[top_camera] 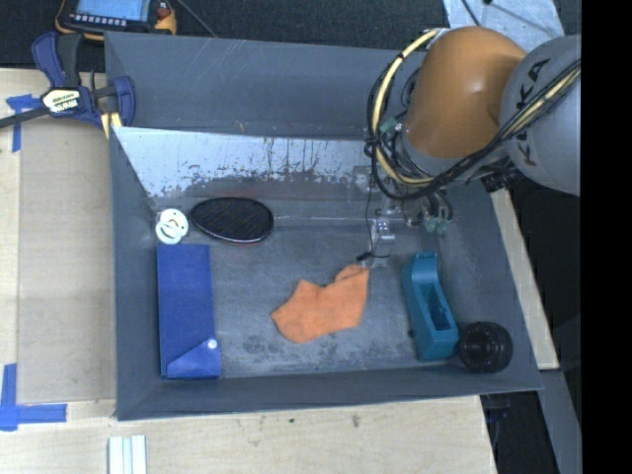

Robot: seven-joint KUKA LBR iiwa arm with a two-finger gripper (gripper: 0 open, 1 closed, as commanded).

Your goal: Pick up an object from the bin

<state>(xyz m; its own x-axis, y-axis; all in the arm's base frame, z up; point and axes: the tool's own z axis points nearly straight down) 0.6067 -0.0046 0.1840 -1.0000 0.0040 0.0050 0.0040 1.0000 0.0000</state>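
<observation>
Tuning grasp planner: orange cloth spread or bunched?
Bunched: cloth lies rumpled in a lump, its upper corner by the claw.

Looks like a robot lab, a room for testing machines. Right above the gripper (374, 252), a big grey robot arm (553, 117) with a round orange cover (464, 77) and loops of black and yellow cables (387, 156) hanging off it. Below and all around the gripper, a plain grey metal bin (247, 156) with scratched, worn walls, set up like a test box. Far up and to the left of the gripper, outside the bin, a small gadget with a lit screen (104, 5).
</observation>
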